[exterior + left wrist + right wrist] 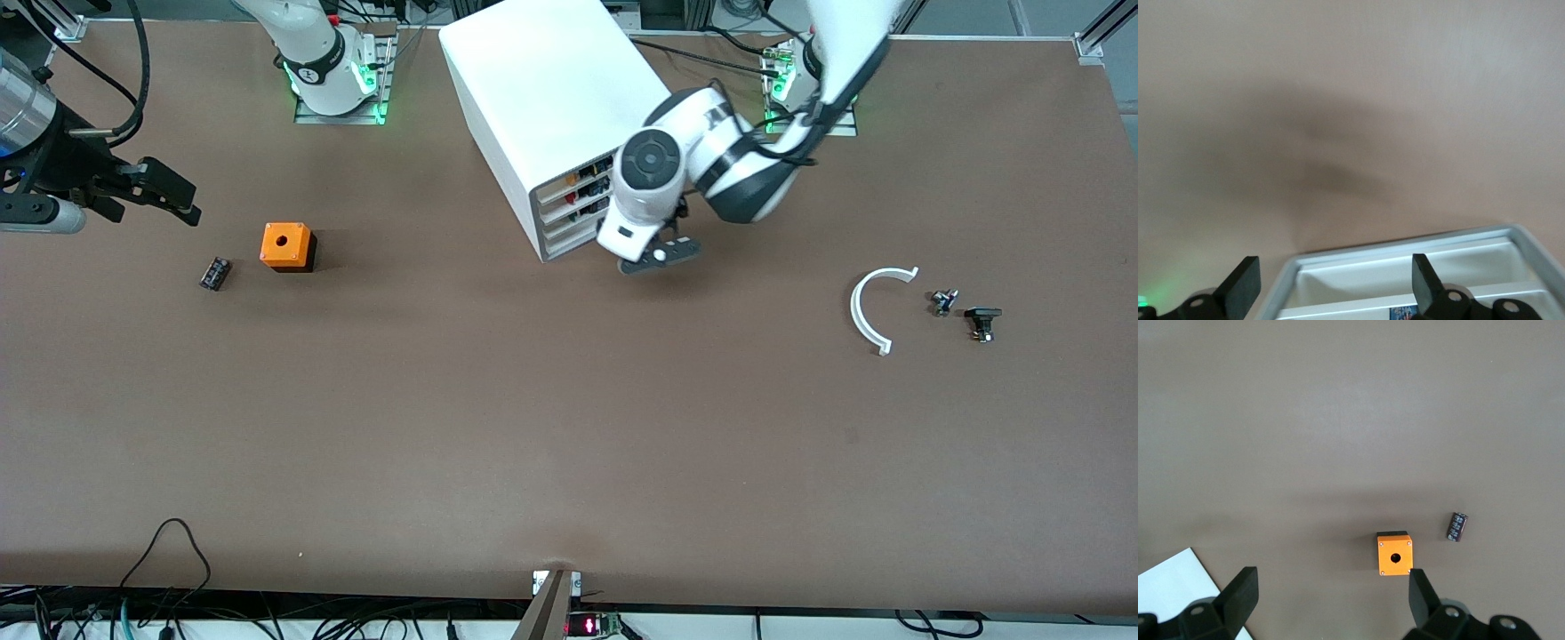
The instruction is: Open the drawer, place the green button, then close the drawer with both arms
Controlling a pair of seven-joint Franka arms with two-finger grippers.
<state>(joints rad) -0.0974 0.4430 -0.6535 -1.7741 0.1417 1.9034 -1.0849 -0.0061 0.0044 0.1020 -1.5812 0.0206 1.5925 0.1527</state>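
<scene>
Both grippers stand with their fingers spread and nothing between them. The left gripper (660,258) hangs low in front of the white cabinet (551,98), right at its stack of drawer fronts; its wrist view shows the two black fingers (1423,279) set wide apart at the cabinet's front, whose grey rim and closed white drawers are visible below them. Whether the fingers touch that rim I cannot tell. The left arm reaches in from its base near the table's top edge, toward its own end.

The right gripper (164,191) hovers over the table near the edge at the right arm's end, and this arm waits. Its wrist view looks down on the orange cube (1395,554) with a round hole and a tiny black rectangular part (1457,526) lying just beside it.

Several small items lie toward the left arm's end of the table: a white curved piece (871,307), a small metallic part (943,301) and a small black part (981,322). I cannot make out a green-capped button anywhere.
</scene>
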